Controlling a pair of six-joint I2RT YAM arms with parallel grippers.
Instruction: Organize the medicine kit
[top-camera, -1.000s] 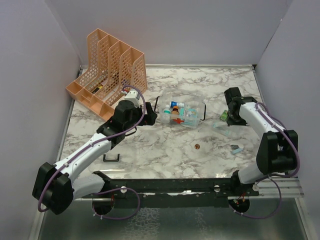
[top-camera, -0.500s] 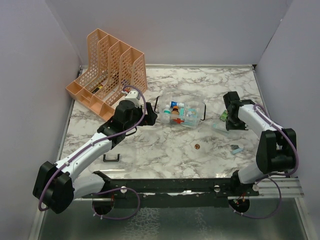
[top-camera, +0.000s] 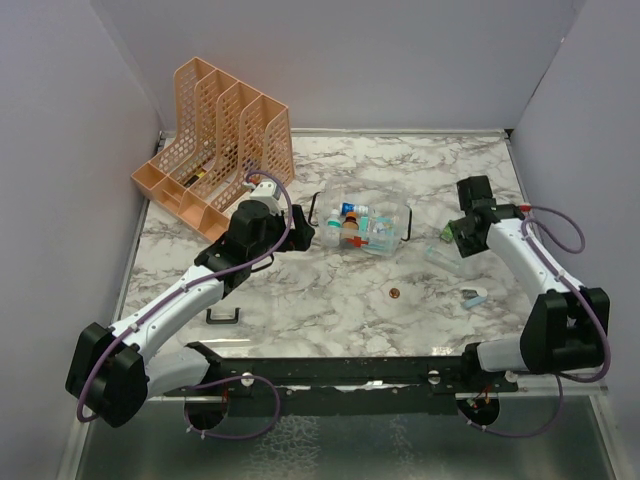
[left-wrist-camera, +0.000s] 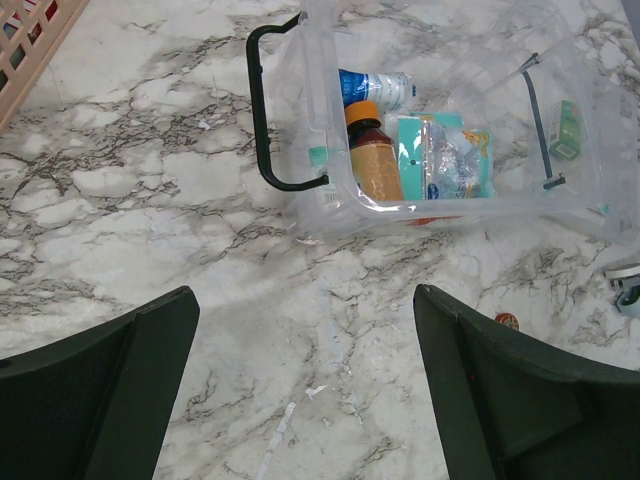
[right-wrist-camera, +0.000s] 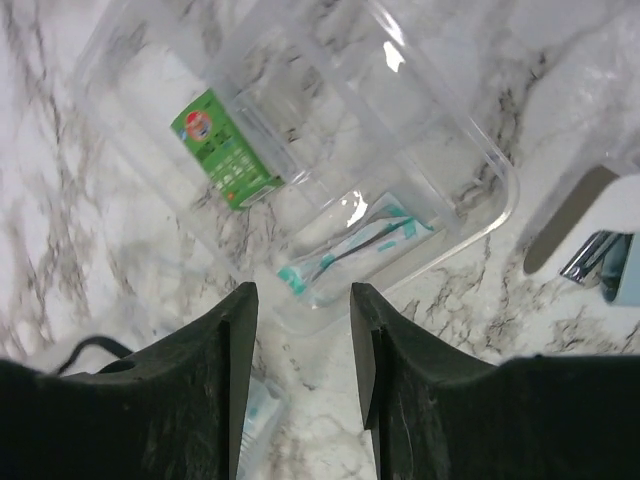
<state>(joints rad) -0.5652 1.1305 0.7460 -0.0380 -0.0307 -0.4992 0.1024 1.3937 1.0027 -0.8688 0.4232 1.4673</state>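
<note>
Partly filled, the medicine kit (top-camera: 362, 228) sits mid-frame, with the left gripper (left-wrist-camera: 305, 300) wide apart and empty beside it. The right gripper (right-wrist-camera: 300, 295), also apart, hovers over a clear tray (right-wrist-camera: 400, 130) at right. Next it probably needs to drop and pinch the green packet (right-wrist-camera: 225, 150).

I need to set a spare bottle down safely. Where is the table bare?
The table is bare behind the medicine kit, from the orange rack across to the right wall, and in front of it, between the loose black handle and the brown disc. It is crowded on the right, around the clear tray, right gripper and clip.
</note>
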